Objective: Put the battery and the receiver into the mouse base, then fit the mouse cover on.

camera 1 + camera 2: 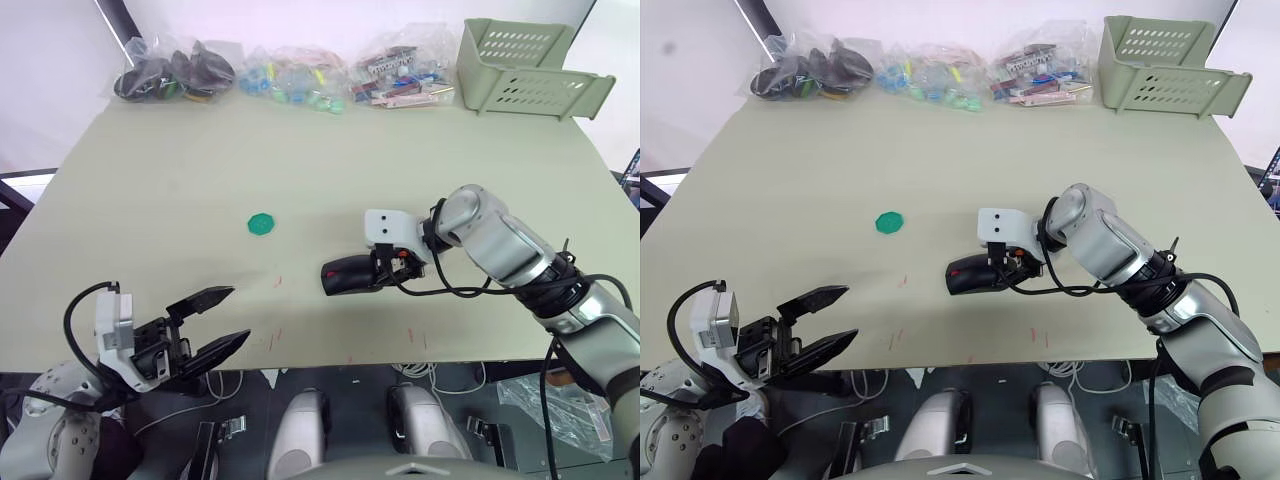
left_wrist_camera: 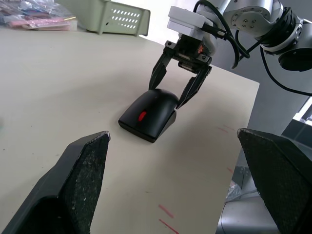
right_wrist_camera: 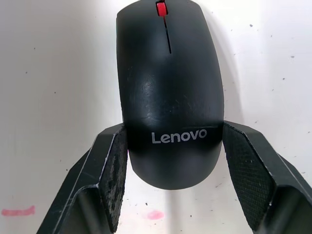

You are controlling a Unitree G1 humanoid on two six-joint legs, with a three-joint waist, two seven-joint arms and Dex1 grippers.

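Right gripper [image 3: 170, 165]: I had its two black fingers straddling the rear of the glossy black oval mouse cover [image 3: 169, 92], the end with the pale lettering. In the right wrist view both pads sat against the cover's sides. The left wrist view showed the fingers on either side of the rear, so I logged the pincer as closed on the cover.

The cover lay on top of the black mouse base [image 2: 141, 130], whose lower edge showed beneath it. The red scroll wheel [image 2: 142, 116] poked through the front slot. The whole mouse rested flat on the pale green-grey table [image 1: 150, 180], near the front edge, right of centre.

Left gripper [image 1: 215, 320] hung off the table's near left corner, fingers wide apart, holding nothing, well apart from the mouse.

Further out: a small green round disc [image 1: 261, 223] lay alone left of the mouse. At the far edge were clear bags of parts [image 1: 290, 75] and a pale slotted plastic basket [image 1: 530, 65].

Progress, my judgement: no loose battery or receiver lay on the table, so they were likely inside already. The cover looked seated; what remained was perhaps a final press and release.
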